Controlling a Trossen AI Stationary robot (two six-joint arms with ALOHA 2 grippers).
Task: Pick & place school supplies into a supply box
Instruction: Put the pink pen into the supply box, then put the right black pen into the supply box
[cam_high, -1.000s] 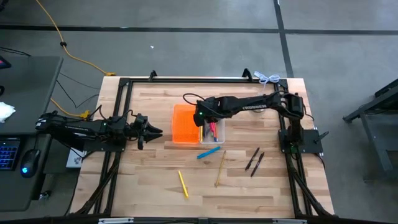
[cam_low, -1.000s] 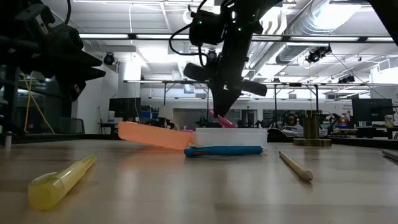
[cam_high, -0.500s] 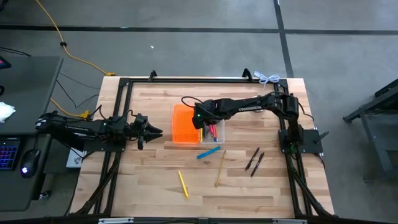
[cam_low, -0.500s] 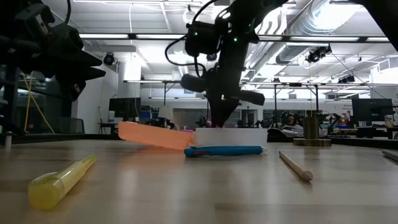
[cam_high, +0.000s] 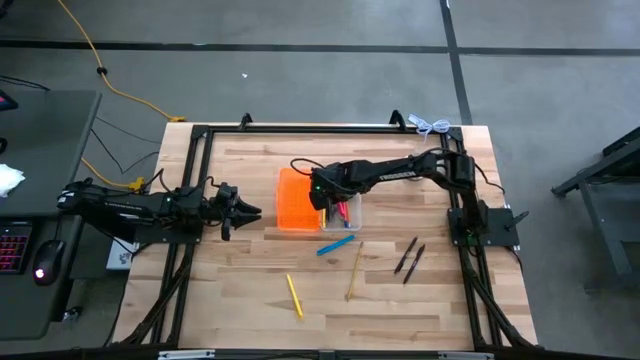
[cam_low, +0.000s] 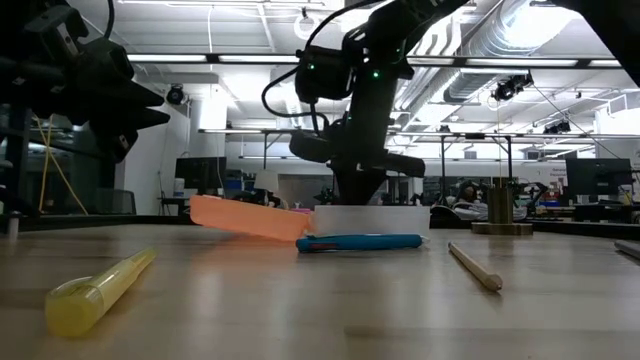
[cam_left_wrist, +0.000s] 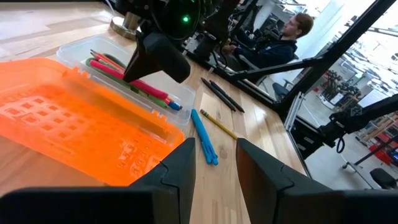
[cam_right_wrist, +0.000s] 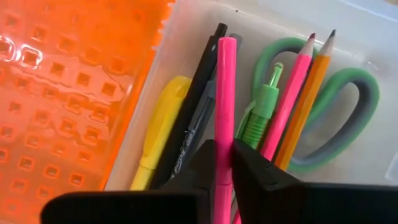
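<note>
On the wood table (cam_high: 250, 290), the right gripper (cam_right_wrist: 224, 163) pinched a light, stiff, slick pink pen (cam_right_wrist: 224, 93) near its middle over the box (cam_right_wrist: 186, 37); the left gripper (cam_left_wrist: 214, 163) hung spread.

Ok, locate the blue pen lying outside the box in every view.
High: blue pen just below the clear tray.
Low: centre, in front of the tray.
Left wrist: centre, beside the orange lid.
Right wrist: not in view.
Shared landmark: orange lid.
</note>
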